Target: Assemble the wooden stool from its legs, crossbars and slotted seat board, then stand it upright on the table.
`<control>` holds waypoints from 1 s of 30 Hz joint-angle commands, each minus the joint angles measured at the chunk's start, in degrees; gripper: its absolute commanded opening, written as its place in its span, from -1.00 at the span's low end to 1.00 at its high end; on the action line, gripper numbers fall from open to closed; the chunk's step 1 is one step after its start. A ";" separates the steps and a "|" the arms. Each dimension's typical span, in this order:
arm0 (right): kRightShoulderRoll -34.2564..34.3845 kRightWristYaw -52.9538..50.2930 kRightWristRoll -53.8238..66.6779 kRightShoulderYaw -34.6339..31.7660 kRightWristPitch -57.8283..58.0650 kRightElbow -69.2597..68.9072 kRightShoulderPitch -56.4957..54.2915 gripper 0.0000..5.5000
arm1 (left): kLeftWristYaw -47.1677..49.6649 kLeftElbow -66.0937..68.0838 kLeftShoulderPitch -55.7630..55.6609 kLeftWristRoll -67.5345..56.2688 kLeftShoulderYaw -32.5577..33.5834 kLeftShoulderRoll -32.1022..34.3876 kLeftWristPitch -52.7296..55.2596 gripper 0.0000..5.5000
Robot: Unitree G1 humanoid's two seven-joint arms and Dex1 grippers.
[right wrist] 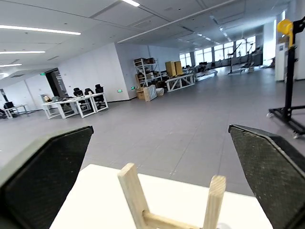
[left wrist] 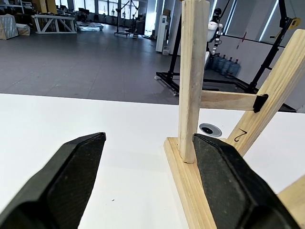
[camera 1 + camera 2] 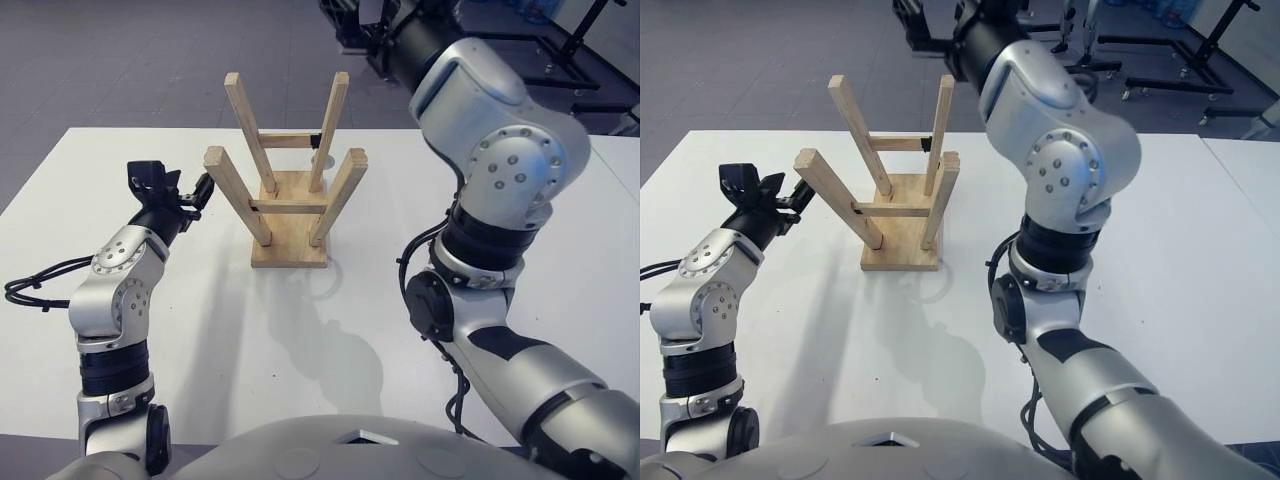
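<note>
The wooden stool [image 3: 289, 190] rests upside down near the middle of the white table [image 3: 560, 300], its seat board [image 3: 290, 247] flat on the top. Its legs point up, joined by crossbars [image 3: 291, 207]. My left gripper [image 3: 172, 188] hovers low over the table just left of the stool, open, with nothing between its black fingers [image 2: 71, 176]. In the left wrist view a leg [image 2: 192, 81] stands close ahead. My right gripper [image 3: 918, 25] is raised high. It is open and empty [image 1: 160, 129] and looks down on two leg tops [image 1: 133, 191].
A black cable [image 3: 35, 290] loops out from my left arm. A round grommet [image 2: 208, 129] sits in the tabletop beyond the stool. Black metal stands [image 3: 565, 50] are on the floor behind the table. Bare tabletop lies right of the stool.
</note>
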 commanded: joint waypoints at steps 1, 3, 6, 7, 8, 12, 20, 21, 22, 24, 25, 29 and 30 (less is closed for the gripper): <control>-2.10 0.96 -0.90 1.12 0.88 0.57 -3.80 0.91 | 0.40 -0.53 0.67 0.40 0.24 -0.16 -0.27 0.23; -1.65 1.19 -0.77 0.62 0.68 1.26 -4.18 0.91 | 0.54 -0.77 0.85 0.36 0.26 -0.25 -0.21 0.23; 0.87 1.80 -0.61 0.95 -1.54 3.21 -0.44 0.91 | 0.74 -0.82 0.74 0.47 0.00 -0.38 -0.06 0.23; 1.77 2.01 -0.65 1.25 -2.19 3.67 1.71 0.91 | 0.73 -0.71 0.63 0.52 -0.21 -0.42 -0.05 0.23; 2.51 2.48 -1.05 2.20 -3.06 4.29 4.92 0.91 | 0.70 -0.68 0.76 0.62 -0.44 -0.50 -0.13 0.23; 3.58 5.14 -3.99 8.14 -7.62 7.02 19.85 0.91 | 0.84 -0.55 1.53 0.75 -1.12 -1.18 -0.47 0.23; 3.10 7.66 -3.34 6.33 -12.62 9.47 20.32 0.91 | 0.85 0.40 2.26 1.04 -1.04 -2.10 -1.37 0.23; 2.39 7.36 -2.65 4.69 -12.15 9.22 17.91 0.91 | 0.75 0.65 2.10 1.07 -1.06 -2.04 -1.48 0.23; 1.40 7.27 -2.30 3.51 -11.80 8.89 15.53 0.91 | 0.66 0.90 1.91 1.11 -1.12 -2.04 -1.59 0.23; 0.13 7.12 -1.80 1.56 -11.16 8.99 11.39 0.91 | 0.71 0.92 2.06 1.21 -1.09 -2.13 -1.86 0.23; -0.73 7.26 -1.53 0.78 -10.49 8.68 9.44 0.91 | 0.72 0.96 2.14 1.24 -1.11 -2.16 -1.98 0.23; -2.70 7.20 2.81 -3.39 -5.00 6.65 2.53 0.91 | 0.63 1.32 2.14 1.30 -1.13 -2.09 -2.34 0.23; -2.27 7.18 4.26 -4.03 -3.66 6.15 1.50 0.91 | 0.65 1.34 2.15 1.29 -1.13 -2.10 -2.40 0.23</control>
